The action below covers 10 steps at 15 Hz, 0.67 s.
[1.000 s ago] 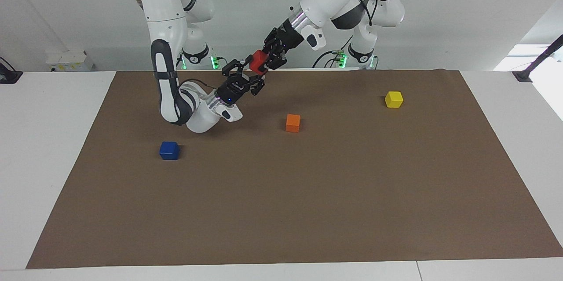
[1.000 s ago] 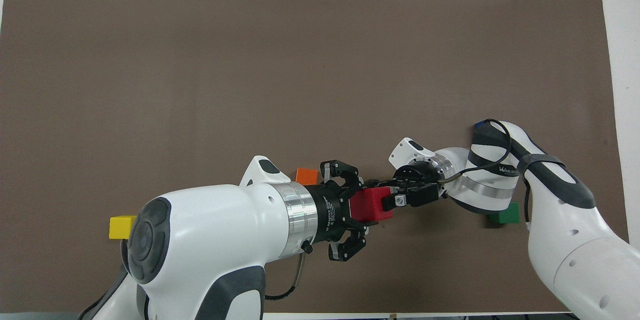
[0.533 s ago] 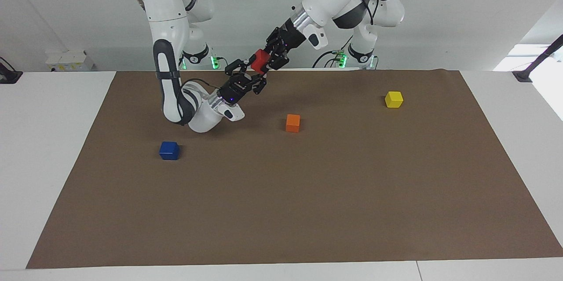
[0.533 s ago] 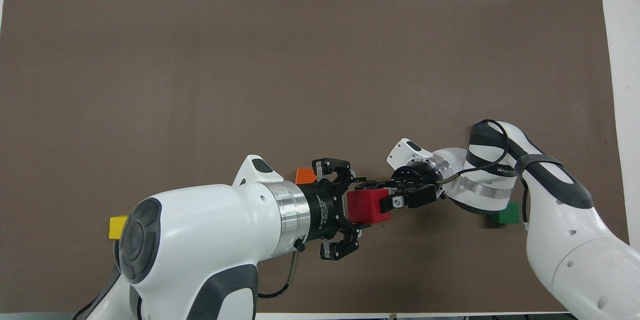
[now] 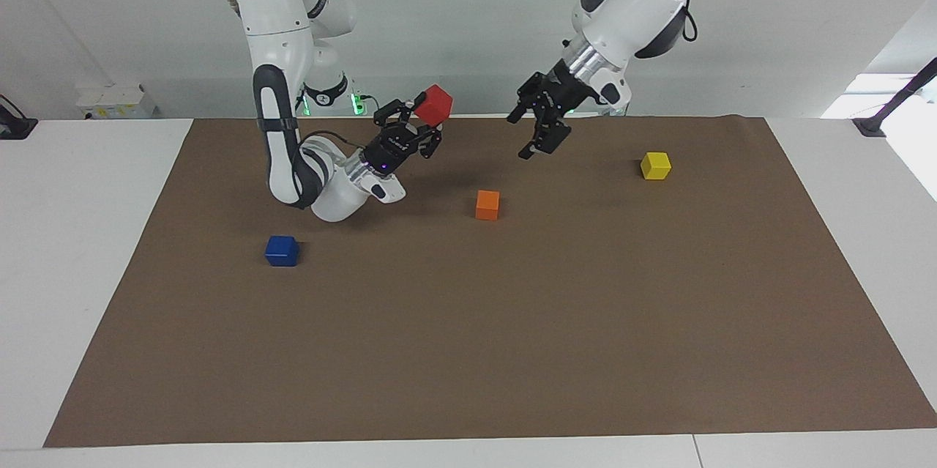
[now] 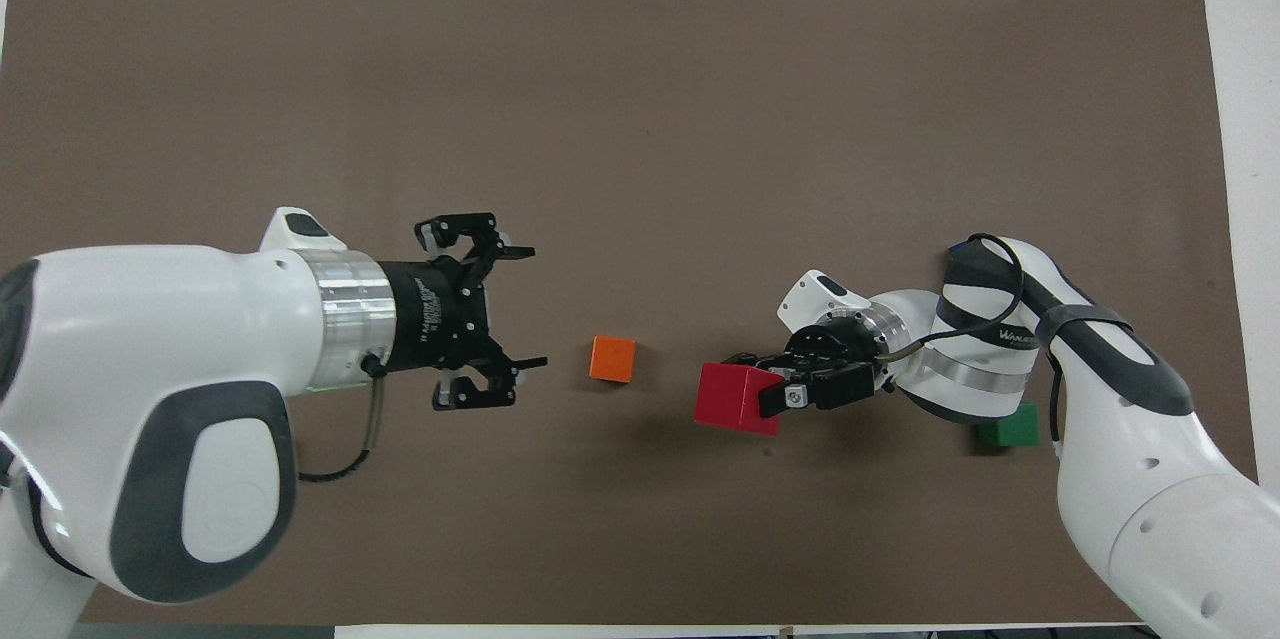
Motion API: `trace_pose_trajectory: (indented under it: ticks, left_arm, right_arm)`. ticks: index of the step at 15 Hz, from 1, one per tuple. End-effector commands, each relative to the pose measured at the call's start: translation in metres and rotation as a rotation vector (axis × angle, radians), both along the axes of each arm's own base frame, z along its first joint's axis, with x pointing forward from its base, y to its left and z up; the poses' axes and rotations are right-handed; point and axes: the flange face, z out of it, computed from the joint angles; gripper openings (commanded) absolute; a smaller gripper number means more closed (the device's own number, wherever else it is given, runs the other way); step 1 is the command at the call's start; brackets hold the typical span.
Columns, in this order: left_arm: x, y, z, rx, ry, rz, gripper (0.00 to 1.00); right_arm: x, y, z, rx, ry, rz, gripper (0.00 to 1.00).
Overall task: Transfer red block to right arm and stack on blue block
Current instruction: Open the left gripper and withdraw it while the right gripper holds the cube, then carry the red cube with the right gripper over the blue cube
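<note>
The red block [image 5: 435, 104] is up in the air, gripped in my right gripper [image 5: 423, 119], which is shut on it over the mat between the orange block and the right arm's base. It also shows in the overhead view [image 6: 735, 397], at the tips of the right gripper [image 6: 768, 391]. My left gripper [image 5: 530, 133] is open and empty, up in the air over the mat between the orange and yellow blocks; it also shows in the overhead view [image 6: 530, 309]. The blue block [image 5: 282, 250] lies on the mat toward the right arm's end, farther from the robots than the right gripper's wrist.
An orange block [image 5: 487, 204] lies near the middle of the brown mat [image 5: 512, 343]. A yellow block [image 5: 655, 165] lies toward the left arm's end. A green block [image 6: 1010, 427] shows beside the right arm's wrist in the overhead view.
My left gripper has let go of the red block and drawn back toward its own end. The red block stays in my right gripper.
</note>
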Motion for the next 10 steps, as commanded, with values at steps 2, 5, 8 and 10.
trace_pose_trajectory:
  ticks: [2, 5, 8, 10]
  left_arm:
    - [0.014, 0.091, -0.011, 0.067, -0.066, -0.091, 1.0]
    - [0.02, 0.142, -0.023, 0.215, -0.13, -0.258, 1.0]
    - [0.031, 0.194, -0.023, 0.389, -0.223, -0.476, 1.0]
    - [0.036, 0.213, -0.017, 0.471, -0.262, -0.632, 1.0]
  right_arm:
    - [0.013, -0.007, 0.014, -0.028, 0.008, 0.019, 0.0]
    - [0.039, -0.042, 0.026, -0.172, 0.012, 0.061, 0.0]
    - [0.065, -0.092, 0.042, -0.373, -0.009, 0.121, 0.0]
    - [0.08, -0.124, 0.055, -0.503, -0.04, 0.149, 0.0]
